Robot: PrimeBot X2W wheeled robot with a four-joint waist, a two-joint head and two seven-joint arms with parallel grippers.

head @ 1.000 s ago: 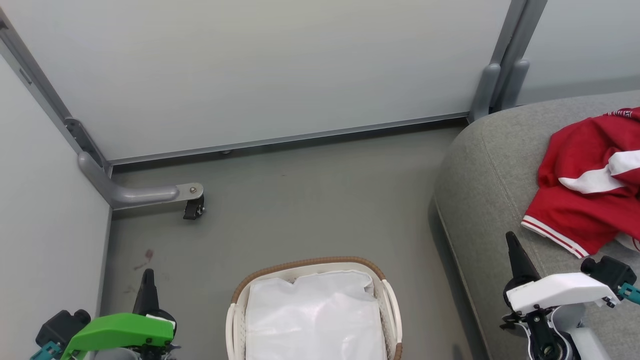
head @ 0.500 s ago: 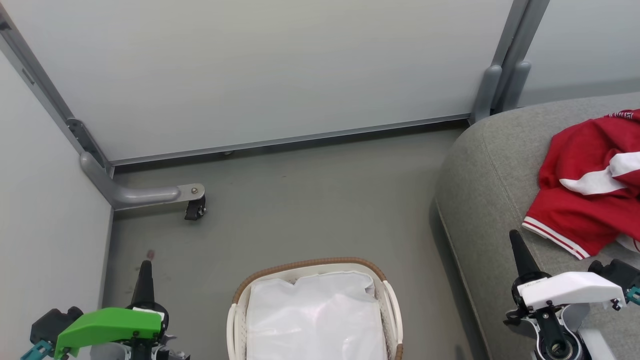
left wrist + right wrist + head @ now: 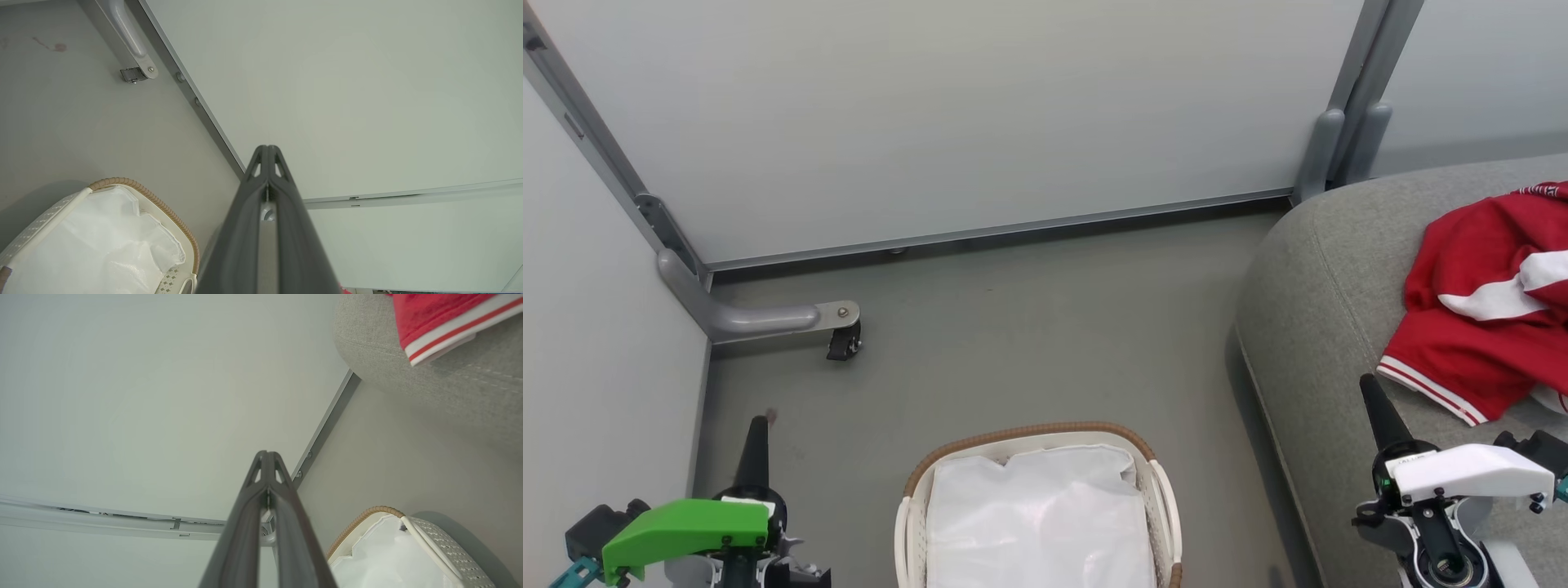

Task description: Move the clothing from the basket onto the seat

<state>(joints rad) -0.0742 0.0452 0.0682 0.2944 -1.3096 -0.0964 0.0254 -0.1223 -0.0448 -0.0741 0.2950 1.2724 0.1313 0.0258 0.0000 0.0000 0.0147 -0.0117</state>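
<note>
Grey floor (image 3: 1029,327), pale panels (image 3: 972,106), castor (image 3: 843,345) far-left, basket (image 3: 1029,430), clothing (image 3: 1470,343) on seat (image 3: 1323,310), left hand (image 3: 757,420) and right hand (image 3: 1366,380) closed, empty.

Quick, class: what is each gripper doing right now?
Left gripper: jaws shut, holding nothing.
Right gripper: jaws shut, holding nothing.

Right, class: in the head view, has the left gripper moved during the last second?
Yes. The left gripper, jaws shut, has crept up that view and leftward, away from the basket; its tip now sits beside the floor stain.
</note>
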